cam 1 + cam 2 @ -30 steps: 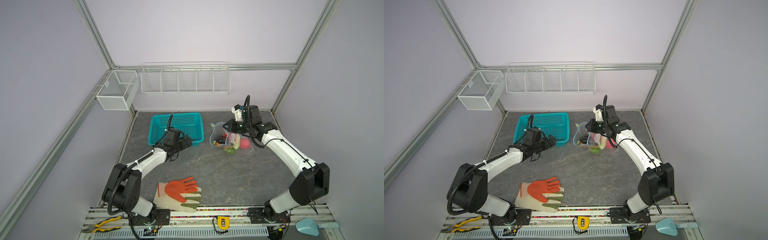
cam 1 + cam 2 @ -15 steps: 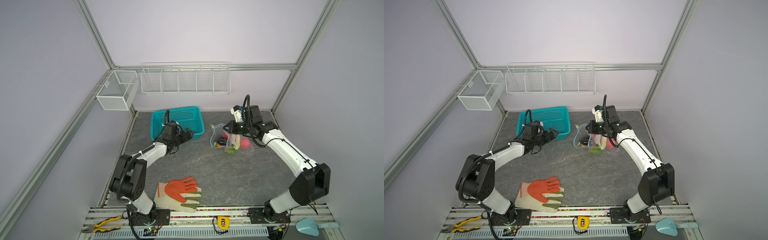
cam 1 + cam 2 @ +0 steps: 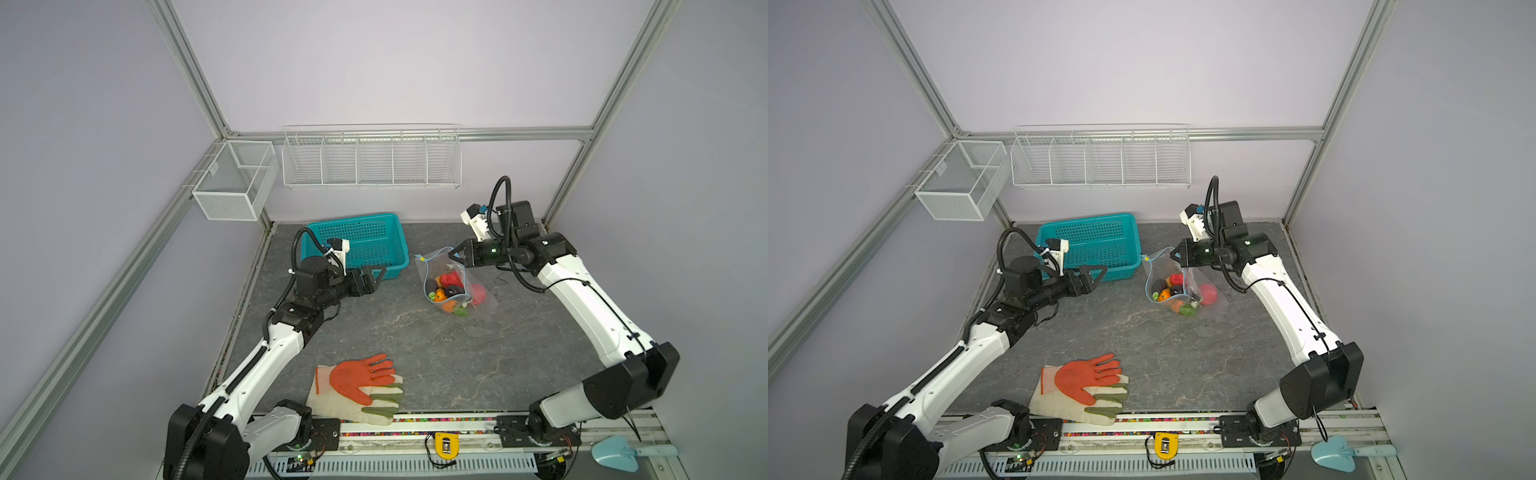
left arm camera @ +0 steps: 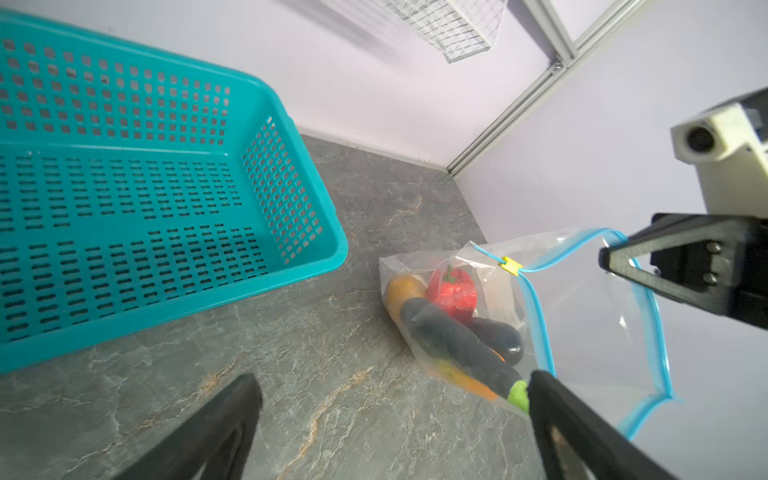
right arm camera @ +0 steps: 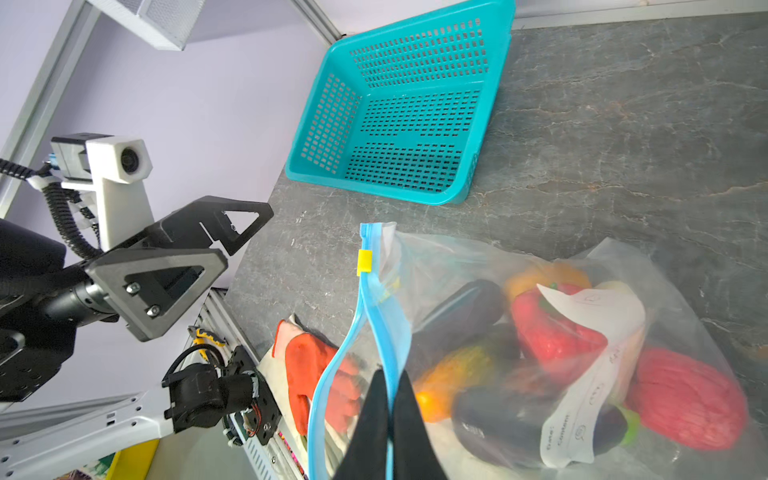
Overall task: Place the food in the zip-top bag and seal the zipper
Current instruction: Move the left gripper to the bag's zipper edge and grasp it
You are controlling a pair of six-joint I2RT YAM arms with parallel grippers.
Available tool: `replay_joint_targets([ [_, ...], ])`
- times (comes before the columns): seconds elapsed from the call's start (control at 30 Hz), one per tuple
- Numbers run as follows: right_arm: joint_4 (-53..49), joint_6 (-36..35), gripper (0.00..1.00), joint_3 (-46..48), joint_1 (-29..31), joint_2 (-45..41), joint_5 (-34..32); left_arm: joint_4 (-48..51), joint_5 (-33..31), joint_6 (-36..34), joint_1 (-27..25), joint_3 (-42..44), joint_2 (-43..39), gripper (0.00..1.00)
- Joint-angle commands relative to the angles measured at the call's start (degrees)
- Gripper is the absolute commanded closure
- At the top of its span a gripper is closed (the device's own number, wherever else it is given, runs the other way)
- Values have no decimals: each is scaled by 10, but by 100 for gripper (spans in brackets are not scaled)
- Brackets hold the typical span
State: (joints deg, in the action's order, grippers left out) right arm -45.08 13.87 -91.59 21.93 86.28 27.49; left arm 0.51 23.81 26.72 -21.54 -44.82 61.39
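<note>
The clear zip-top bag (image 3: 486, 305) (image 3: 1219, 305) lies right of centre, its mouth raised and gaping. Inside it the food (image 3: 451, 280) (image 3: 1177, 279) shows as red, orange, dark and green pieces, also seen in the wrist views (image 4: 453, 291) (image 5: 552, 332). My right gripper (image 3: 453, 257) (image 3: 1173, 254) (image 5: 390, 374) is shut on one lip of the light blue zipper (image 4: 538, 316) (image 5: 382, 324). The yellow slider (image 4: 512, 265) (image 5: 364, 262) sits at the far end. My left gripper (image 3: 378, 276) (image 3: 1096, 276) (image 4: 395, 380) is open and holds nothing, left of the bag.
A teal perforated basket (image 3: 401, 245) (image 3: 1136, 245) stands at the back, just behind my left gripper. Orange-and-white gloves (image 3: 361, 386) lie at the front edge. Wire racks (image 3: 370, 160) and a mesh box (image 3: 235, 183) hang on the back wall.
My left gripper has drawn back a little from the bag in front of the basket, and the basket sits slightly nearer the back wall. The right gripper has stayed nearly in place, but the bag has shifted.
</note>
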Motion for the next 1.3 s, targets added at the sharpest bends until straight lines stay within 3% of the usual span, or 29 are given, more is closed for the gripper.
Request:
replay_joint_targets([
  [0.0, -26, -43, 93, -27, 16, 5, 40, -32, 15, -45, -2, 32, -21, 2],
  [0.13, 9, -53, 93, -18, 17, 20, 88, -122, 86, -51, -16, 70, -10, 12],
  [0.37, 59, -73, 93, -31, 12, 65, 176, -208, 112, -108, -36, 59, 49, 21],
  [0.47, 64, -74, 93, -42, 7, 82, 196, -244, 145, -133, -39, 44, 83, 38],
  [0.5, 62, -78, 93, -47, 6, 85, 199, -243, 144, -155, -42, 39, 91, 45],
  [0.67, 74, -78, 93, -43, 2, 88, 215, -200, 103, -239, -50, 10, 113, 55],
  [1.0, 76, -83, 93, -40, 1, 87, 229, -274, 62, -276, -48, 23, 170, 50],
  [1.27, 75, -85, 93, -40, 0, 88, 227, -303, 123, -255, -45, -20, 207, 52],
])
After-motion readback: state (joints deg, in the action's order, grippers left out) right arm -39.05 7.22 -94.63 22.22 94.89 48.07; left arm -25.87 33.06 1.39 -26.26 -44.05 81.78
